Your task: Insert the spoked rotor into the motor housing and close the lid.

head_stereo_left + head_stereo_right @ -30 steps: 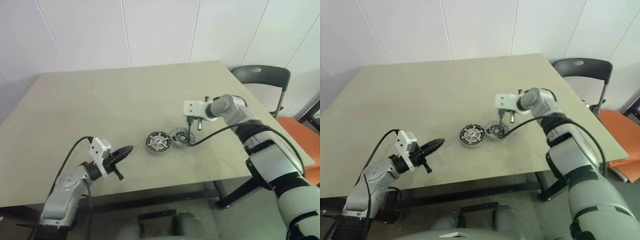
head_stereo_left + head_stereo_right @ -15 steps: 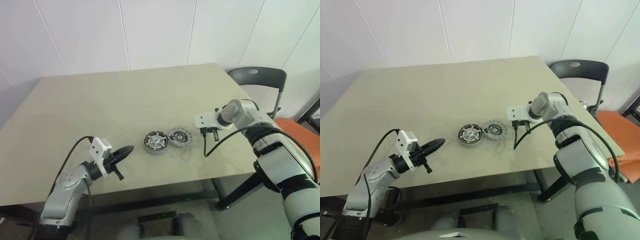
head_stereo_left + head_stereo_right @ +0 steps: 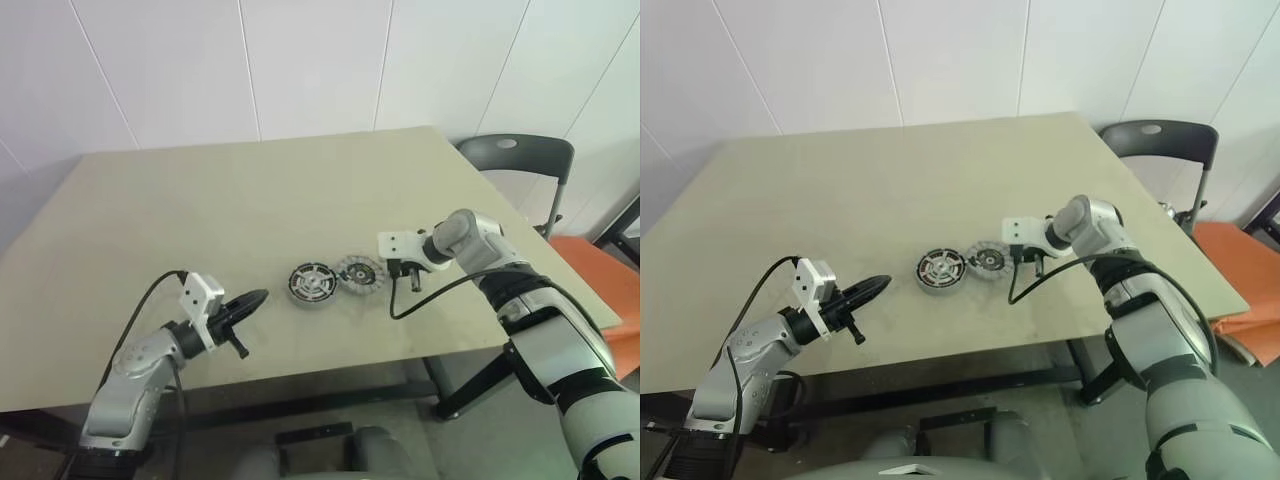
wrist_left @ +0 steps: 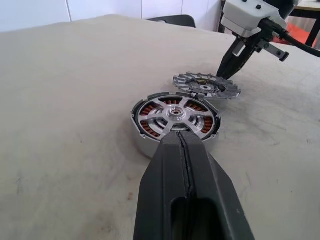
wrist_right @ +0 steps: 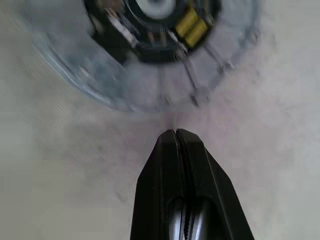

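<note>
Hovering beside lid (image 3: pixel 359 272), right end effector (image 3: pixel 401 271) closed, empty

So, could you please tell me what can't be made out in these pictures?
- The lid: blurred and cut off by the picture's edge in the right wrist view.
- The housing: its near rim is hidden behind the left gripper in the left wrist view.
- The rotor: whether it is fully seated; too small in the eye views.
- The lid's underside: it faces the table.
</note>
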Controlling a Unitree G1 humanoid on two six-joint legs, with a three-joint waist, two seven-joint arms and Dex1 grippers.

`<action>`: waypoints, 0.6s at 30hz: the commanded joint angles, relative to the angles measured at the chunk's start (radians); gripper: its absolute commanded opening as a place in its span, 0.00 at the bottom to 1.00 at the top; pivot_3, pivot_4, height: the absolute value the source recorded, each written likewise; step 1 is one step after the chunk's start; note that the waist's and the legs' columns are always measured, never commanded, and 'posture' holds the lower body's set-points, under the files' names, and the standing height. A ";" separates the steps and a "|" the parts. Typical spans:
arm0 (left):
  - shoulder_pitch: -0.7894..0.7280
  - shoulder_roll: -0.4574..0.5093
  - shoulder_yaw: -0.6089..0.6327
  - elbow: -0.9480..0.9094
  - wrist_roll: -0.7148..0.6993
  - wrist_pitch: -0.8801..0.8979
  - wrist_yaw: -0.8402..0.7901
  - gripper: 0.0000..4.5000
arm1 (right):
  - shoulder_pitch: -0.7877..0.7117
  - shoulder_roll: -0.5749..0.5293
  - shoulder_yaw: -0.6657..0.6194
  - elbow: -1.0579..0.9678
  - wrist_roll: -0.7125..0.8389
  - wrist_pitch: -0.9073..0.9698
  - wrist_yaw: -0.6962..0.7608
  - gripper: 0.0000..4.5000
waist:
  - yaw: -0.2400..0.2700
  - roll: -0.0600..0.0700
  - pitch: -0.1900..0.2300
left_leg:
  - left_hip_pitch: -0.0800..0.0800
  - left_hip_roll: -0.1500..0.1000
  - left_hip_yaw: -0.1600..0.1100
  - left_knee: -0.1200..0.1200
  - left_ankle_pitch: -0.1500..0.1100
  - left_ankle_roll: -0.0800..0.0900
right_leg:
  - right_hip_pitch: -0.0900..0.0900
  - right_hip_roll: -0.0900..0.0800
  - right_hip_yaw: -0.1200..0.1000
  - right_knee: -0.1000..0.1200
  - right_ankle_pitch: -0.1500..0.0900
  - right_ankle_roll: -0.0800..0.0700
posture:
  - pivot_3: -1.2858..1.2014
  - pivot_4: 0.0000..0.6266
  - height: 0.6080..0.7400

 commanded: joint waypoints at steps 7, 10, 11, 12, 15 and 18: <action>-0.029 -0.001 -0.003 -0.015 -0.004 -0.001 -0.005 0.00 | 0.025 0.038 -0.069 -0.139 0.107 0.143 0.062 0.01 | -0.002 0.000 0.000 | 0.000 0.000 0.000 0.000 0.000 0.000 | 0.000 0.000 0.000 0.000 0.000 0.000 | 0.52 0.00 1.00; -0.033 -0.004 -0.009 -0.011 -0.001 0.000 -0.005 0.00 | 0.007 0.057 -0.100 -0.128 0.137 0.161 0.031 0.01 | -0.002 0.000 0.000 | 0.000 0.000 0.000 0.000 0.000 0.000 | 0.000 0.001 0.000 0.001 0.000 0.000 | 0.52 0.00 1.00; -0.035 -0.005 -0.011 -0.010 -0.001 0.001 -0.005 0.00 | -0.006 0.065 -0.116 -0.114 0.148 0.164 0.012 0.01 | -0.002 0.000 0.000 | 0.000 0.000 0.000 0.000 0.000 0.000 | 0.000 0.001 0.000 0.001 0.000 0.000 | 0.52 0.00 1.00; -0.037 -0.005 -0.013 -0.008 -0.001 0.002 -0.005 0.00 | -0.020 0.072 -0.135 -0.101 0.162 0.166 -0.004 0.01 | -0.002 0.000 0.000 | 0.000 0.000 0.000 0.000 0.000 0.000 | 0.000 0.001 0.000 0.001 0.000 0.000 | 0.52 0.00 1.00; -0.041 -0.006 -0.017 -0.005 -0.001 0.004 -0.007 0.00 | -0.053 0.084 -0.183 -0.085 0.208 0.192 -0.015 0.01 | -0.001 0.000 0.000 | 0.000 0.000 0.000 0.000 0.000 0.000 | 0.000 0.001 0.000 0.001 0.000 0.000 | 0.52 0.00 1.00; -0.045 -0.005 -0.022 0.001 -0.002 0.004 -0.008 0.00 | -0.087 0.098 -0.241 -0.082 0.276 0.266 -0.004 0.01 | 0.001 0.000 0.000 | 0.000 0.000 0.000 0.000 0.000 0.000 | -0.001 0.000 0.000 0.001 0.000 0.000 | 0.52 0.00 1.00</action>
